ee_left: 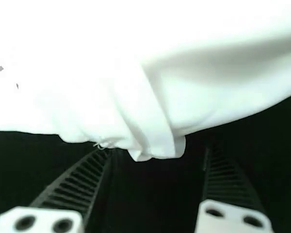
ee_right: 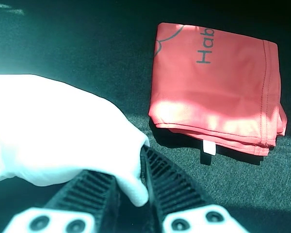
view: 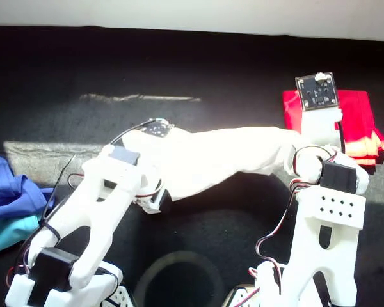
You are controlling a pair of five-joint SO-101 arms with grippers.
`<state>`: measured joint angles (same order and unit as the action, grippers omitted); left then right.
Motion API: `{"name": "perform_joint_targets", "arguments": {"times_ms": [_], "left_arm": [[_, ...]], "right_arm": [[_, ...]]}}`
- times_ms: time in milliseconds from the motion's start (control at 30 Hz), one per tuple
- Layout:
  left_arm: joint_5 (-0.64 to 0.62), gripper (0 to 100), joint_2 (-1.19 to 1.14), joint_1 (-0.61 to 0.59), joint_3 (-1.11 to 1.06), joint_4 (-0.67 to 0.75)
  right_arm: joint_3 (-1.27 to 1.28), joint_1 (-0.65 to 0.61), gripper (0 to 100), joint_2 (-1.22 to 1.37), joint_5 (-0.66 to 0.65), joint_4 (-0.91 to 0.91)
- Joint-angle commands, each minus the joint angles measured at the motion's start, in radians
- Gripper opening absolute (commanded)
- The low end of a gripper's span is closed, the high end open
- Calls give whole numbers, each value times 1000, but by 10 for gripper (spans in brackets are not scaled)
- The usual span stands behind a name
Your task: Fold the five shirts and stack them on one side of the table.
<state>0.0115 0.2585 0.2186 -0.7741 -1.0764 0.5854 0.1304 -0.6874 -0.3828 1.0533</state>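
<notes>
While right gripper [ee_right: 131, 167] pinches white shirt [ee_right: 53, 126], red shirt [ee_right: 218, 82] lies folded.

Black table [view: 230, 57] w/ folded red shirt [view: 361, 121]

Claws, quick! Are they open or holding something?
Left claw: open, by the white shirt.
Right claw: closed on the white shirt.
</notes>
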Motion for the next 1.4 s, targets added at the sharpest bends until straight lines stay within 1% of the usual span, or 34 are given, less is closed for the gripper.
{"name": "perform_joint_targets", "arguments": {"times_ms": [0, 67, 133, 200, 267, 400, 500, 567, 667, 833, 1000, 1067, 1167, 1267, 1367], "left_arm": [[-5, 200, 10, 7, 12, 29], [-5, 105, 12, 5, 38, 23], [-5, 0, 13, -22, 68, 21], [-5, 23, 13, -68, 114, -2], [-5, 8, 13, -117, 193, -58], [-5, 10, 13, -200, 443, -229], [-5, 13, 13, -242, 645, -345], [-5, 14, 13, -255, 760, -416], [-5, 14, 13, -257, 888, -519], [-5, 14, 13, -257, 1079, -663], [-5, 14, 15, -269, 1259, -684], [-5, 14, 15, -269, 1294, -686], [-6, 19, 15, -268, 1274, -689], [-6, 86, 10, -268, 1148, -689], [-6, 137, 4, -268, 958, -686]], "right_arm": [[-2, -8, 6, -35, 5, -10], [-2, -8, 6, -35, 8, -10], [-1, -8, 6, -33, 9, -10], [-1, -8, 6, -25, 9, -10], [1, -8, 6, -24, 9, -18], [-10, -5, 6, -25, 9, -94], [-18, -4, 6, -25, 9, -197], [-30, -5, 6, -25, 9, -237], [-90, -4, 6, -33, 9, -242], [-282, 21, 6, -27, 9, -156], [-438, 51, 6, -25, 8, -151], [-481, 53, 6, -27, 6, -148], [-519, 45, 6, -27, 5, -84], [-486, 18, 6, -25, 3, -4], [-394, -16, 6, -27, 3, 41]]}}
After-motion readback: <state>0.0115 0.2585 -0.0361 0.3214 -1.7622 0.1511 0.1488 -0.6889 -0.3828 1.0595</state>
